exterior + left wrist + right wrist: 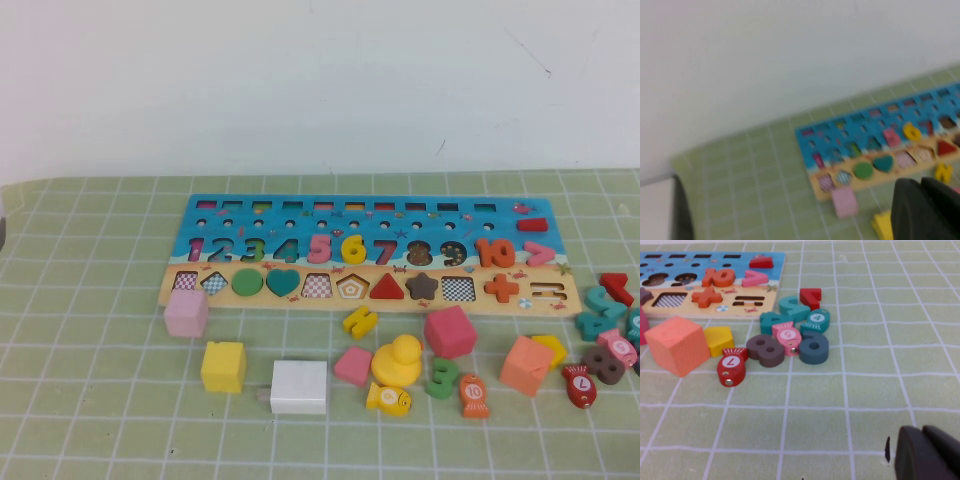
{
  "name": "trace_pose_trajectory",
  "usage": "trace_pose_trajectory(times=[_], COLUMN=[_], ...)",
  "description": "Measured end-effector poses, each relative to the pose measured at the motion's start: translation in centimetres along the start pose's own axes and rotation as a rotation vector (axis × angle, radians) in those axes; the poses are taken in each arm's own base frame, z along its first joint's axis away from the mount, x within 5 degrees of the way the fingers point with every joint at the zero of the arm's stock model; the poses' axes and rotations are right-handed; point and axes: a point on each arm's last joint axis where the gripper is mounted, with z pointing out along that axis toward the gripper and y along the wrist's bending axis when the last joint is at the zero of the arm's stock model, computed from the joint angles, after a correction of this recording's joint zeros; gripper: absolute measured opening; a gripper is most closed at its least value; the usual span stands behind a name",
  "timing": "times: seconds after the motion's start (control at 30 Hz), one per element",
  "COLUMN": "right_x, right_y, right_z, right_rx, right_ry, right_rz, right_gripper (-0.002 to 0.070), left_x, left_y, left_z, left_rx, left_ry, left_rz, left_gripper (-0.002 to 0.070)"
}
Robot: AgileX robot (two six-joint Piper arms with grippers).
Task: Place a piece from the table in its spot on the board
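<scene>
The long board (200, 215) lies across the far middle of the green grid mat. The yellow numeral "6" (353, 248) sits flat in the board's number row between the pink 5 and the red 7. It also shows in the left wrist view (911, 131), on the board (805, 136). Neither gripper shows in the high view. My left gripper (921, 182) hangs above the mat near the board's left part, fingers together and empty. My right gripper (921, 431) is low over bare mat, right of the board's end (777, 262), fingers together and empty.
Loose pieces lie in front of the board: pink cube (186, 312), yellow cube (223, 366), white block (298, 386), yellow zigzag piece (359, 321), magenta cube (449, 332), orange cube (526, 365). Several numerals and fish cluster at the right edge (605, 330).
</scene>
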Motion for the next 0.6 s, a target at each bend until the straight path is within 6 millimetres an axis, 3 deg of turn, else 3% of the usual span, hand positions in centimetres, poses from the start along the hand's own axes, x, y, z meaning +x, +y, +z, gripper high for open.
trace_pose_trajectory(times=[0.27, 0.3, 0.6], right_x=[0.0, 0.0, 0.0], right_y=[0.0, 0.0, 0.0], right_z=[0.0, 0.0, 0.0], right_rx=[0.0, 0.0, 0.0], right_ry=[0.0, 0.0, 0.0], right_rz=[0.0, 0.0, 0.0], right_gripper=[-0.0003, -0.0003, -0.0003], left_x=[5.1, 6.5, 11.5], left_y=[-2.5, -2.9, -3.7], left_z=[4.4, 5.5, 8.9], left_rx=[0.131, 0.133, 0.118], left_ry=[0.223, 0.281, 0.479], left_rz=[-0.037, -0.029, 0.015], left_gripper=[-0.0002, -0.0002, -0.0002])
